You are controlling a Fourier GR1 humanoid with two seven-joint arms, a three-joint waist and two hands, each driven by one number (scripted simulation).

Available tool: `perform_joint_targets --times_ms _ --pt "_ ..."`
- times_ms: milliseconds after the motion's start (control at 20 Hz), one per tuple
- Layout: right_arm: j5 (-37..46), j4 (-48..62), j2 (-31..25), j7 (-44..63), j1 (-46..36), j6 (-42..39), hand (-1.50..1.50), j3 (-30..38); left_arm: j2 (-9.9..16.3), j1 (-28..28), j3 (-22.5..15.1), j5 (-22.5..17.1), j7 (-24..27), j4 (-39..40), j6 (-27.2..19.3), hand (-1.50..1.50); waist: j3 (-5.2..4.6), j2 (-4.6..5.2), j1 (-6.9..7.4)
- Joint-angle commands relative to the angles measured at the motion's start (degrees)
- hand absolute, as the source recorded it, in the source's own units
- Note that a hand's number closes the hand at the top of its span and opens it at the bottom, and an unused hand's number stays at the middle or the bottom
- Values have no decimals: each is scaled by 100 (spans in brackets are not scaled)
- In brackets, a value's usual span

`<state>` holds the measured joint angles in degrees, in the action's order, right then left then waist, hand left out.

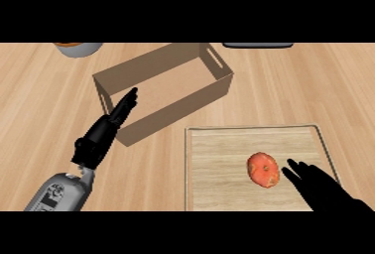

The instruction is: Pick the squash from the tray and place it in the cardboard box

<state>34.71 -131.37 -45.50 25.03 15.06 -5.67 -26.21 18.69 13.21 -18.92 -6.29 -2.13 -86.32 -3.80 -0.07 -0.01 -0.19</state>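
Observation:
An orange-red squash (263, 169) lies on the wooden tray (219, 149), near the tray's middle. My right hand (322, 187) is open over the tray's lower right, its fingertips (291, 165) just right of the squash and not closed round it. The open cardboard box (164, 89) stands behind and left of the tray, with nothing visible inside. My left hand (106, 131) is open, its straight fingers pointing up along the box's front left wall.
A grey bowl (77, 48) with something orange in it sits at the back left edge. A dark flat object (258, 45) shows at the back right. Bare wooden counter (307, 89) lies right of the box.

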Motion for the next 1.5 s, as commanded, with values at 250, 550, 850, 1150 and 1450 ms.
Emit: perform_joint_targets --times_ms 250,550,850,1150,1450 --pt "360 1083 1142 229 -903 -658 -150 -201 -378 -67 46 485 -293 -204 45 0 7 1 39" --pt "734 1633 1780 500 -1194 -940 -150 -236 -662 -69 193 589 -375 -140 170 0 7 -1 27" --pt "1265 2656 2026 -730 -1057 -155 -150 -119 -473 -186 579 534 -470 -462 611 0 9 -4 33" --pt "1441 2542 2341 -638 -1055 -639 -150 101 -712 -99 889 685 -530 -317 817 0 7 -2 17" --pt "1501 2685 2315 -974 -984 -903 -150 275 -796 264 1198 800 -128 390 1061 0 7 3 -3"
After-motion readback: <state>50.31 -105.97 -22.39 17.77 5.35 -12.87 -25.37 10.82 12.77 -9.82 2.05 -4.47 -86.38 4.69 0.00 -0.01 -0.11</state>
